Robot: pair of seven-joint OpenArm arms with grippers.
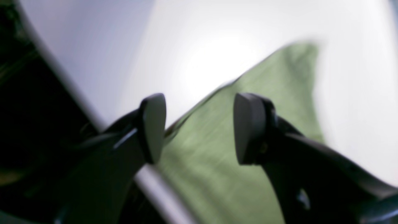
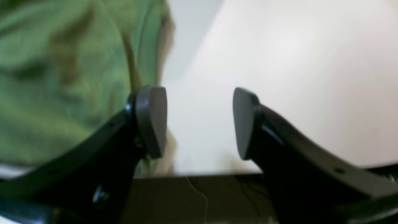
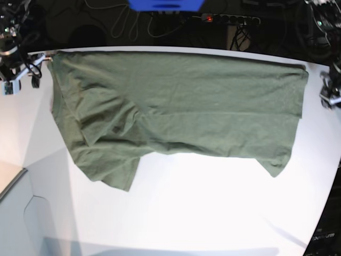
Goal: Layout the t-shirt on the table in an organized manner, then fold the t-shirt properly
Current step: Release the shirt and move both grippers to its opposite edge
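L claw (image 1: 199, 129): released, pads (image 1: 152, 127) well apart w/ nothing between them. Behind the gap lies green cloth, blurred, running up to a point; table edge (image 1: 74, 90) cuts diagonally at the left of that view, dark space beyond it. In the base view this claw (image 3: 329, 92) sits at the right border, just beside the shirt's top right corner, not gripping it.

R claw (image 2: 199, 123): also released, pads (image 2: 152, 121) apart, only bare table (image 2: 279, 77) seen through the gap. Green cloth fills the upper left of that view, beside the left pad; can't tell if it touches. Table edge runs across the bottom, dark floor w/ a thin cable below. In the base view this claw (image 3: 24, 74) is at the left border, near the shirt's top left corner.

T-shirt (image 3: 202, 101): spread wide across the far half of the table (image 3: 186, 202), top edge running along the far rim. Right part lies fairly flat. Left part is bunched, w/ folds and layers overlapping, and a flap hangs down toward the near side. Lower right corner also dips to a point.

Behind the table: dark area w/ cables, a power strip and a blue object (image 3: 166, 5).
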